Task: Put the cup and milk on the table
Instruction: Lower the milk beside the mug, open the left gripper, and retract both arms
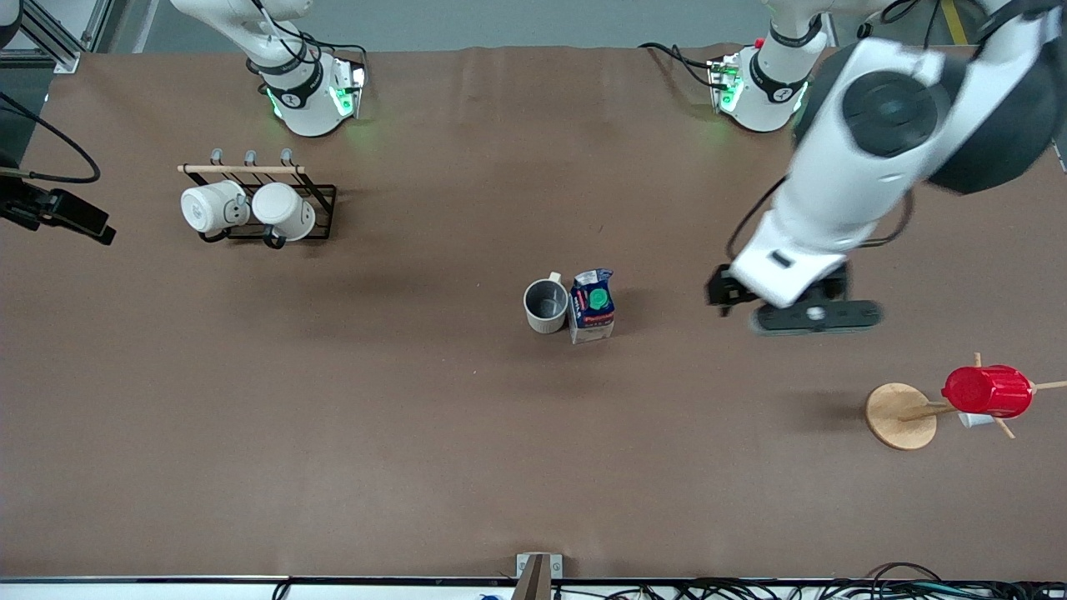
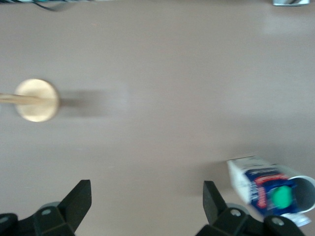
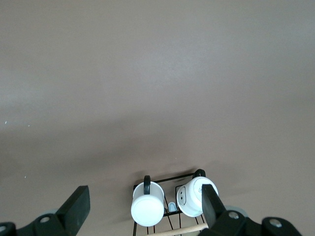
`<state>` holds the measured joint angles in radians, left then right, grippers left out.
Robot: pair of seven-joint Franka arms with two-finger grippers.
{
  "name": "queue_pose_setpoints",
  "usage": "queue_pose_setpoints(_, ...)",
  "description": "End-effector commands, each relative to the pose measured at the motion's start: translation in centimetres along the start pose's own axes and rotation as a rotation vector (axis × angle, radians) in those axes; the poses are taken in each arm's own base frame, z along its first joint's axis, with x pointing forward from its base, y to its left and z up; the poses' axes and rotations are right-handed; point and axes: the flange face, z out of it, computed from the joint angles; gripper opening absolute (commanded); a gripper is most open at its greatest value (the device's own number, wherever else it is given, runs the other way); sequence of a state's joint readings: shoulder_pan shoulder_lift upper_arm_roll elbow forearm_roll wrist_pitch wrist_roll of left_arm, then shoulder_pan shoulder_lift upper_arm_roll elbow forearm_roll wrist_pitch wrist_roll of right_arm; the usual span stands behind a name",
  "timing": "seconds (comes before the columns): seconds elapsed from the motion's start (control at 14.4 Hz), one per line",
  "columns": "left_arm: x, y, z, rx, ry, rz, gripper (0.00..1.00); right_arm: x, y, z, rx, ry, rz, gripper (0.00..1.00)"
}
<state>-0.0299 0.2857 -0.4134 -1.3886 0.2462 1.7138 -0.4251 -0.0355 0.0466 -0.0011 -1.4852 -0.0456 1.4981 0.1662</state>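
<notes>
The cream-beige cup (image 1: 546, 306) stands upright near the middle of the brown table (image 1: 417, 433), its grey inside showing. The milk (image 1: 592, 306) carton stands right beside it toward the left arm's end, green cap up. My left gripper (image 1: 813, 317) is over bare table between the milk and the wooden stand, open and empty. Its wrist view shows the open gripper (image 2: 146, 189), the milk (image 2: 268, 189) and a sliver of the cup (image 2: 309, 194). My right gripper (image 3: 145, 194) is open and empty, high over the mug rack; it shows at the left edge of the front view.
A black wire rack (image 1: 321, 196) holds two white mugs (image 1: 283, 210) at the right arm's end, also in the right wrist view (image 3: 147, 209). A wooden peg stand (image 1: 900, 415) with a red ribbed cup (image 1: 988, 390) stands at the left arm's end. My right gripper (image 1: 58, 212) hangs high over the table.
</notes>
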Motion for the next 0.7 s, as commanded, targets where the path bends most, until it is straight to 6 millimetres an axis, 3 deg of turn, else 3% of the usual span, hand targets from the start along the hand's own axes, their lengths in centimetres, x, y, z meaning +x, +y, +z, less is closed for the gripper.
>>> queue_pose_setpoints(0.0,-1.1,-5.3,-3.0,0.01,-0.021,0.034,1.0,-0.6,0.0,-0.2,0.018,0.0,0.014,1.0)
queue_pose_setpoints(0.28,-2.5,-12.5,-5.6,-0.067,-0.076,0.093,1.0,-0.5,0.2,-0.2,0.049,-0.002,-0.051,1.0)
queue_pose_setpoints(0.42,-4.7,-13.9,-6.8,-0.101,-0.086,0.08,1.0,-0.5,0.3,-0.1,0.049,-0.004,-0.054,1.0)
queue_pose_setpoints(0.63,-8.1,-15.5,-7.0,-0.126,-0.11,0.035,1.0,-0.5,0.3,-0.2,0.049,-0.002,-0.056,1.0)
